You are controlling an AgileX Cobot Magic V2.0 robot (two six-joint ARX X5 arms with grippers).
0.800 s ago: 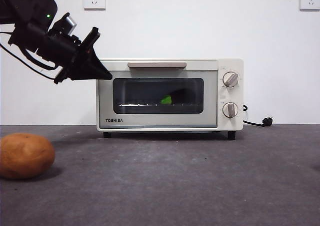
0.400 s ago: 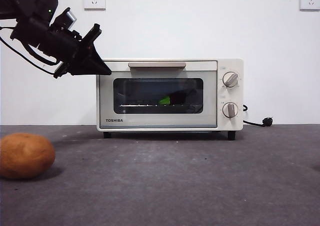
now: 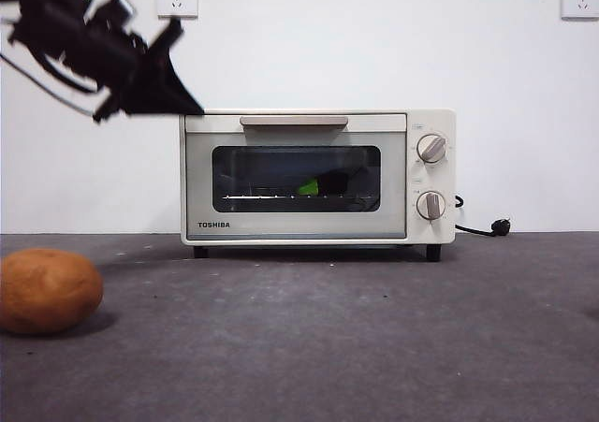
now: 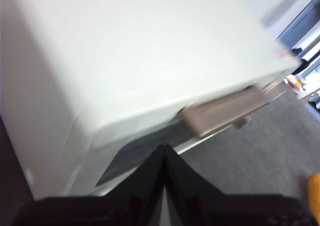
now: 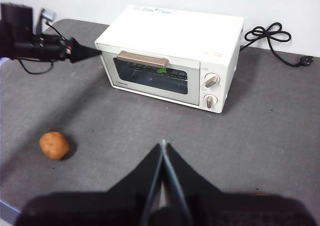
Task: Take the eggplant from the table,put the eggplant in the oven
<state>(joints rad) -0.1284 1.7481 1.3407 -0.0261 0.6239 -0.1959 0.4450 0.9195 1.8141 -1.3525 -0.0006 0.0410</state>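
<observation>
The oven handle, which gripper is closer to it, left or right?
Left. The left gripper hangs shut just off the oven's upper corner, beside the handle. The right gripper waits shut over the table, well in front.

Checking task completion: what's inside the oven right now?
Through the closed oven door glass: the eggplant lying on the wire rack, green cap clear, dark body barely distinguishable. The rest of the interior is too dark to make out.

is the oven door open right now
No, the oven door is shut, with the eggplant visible behind its glass.
</observation>
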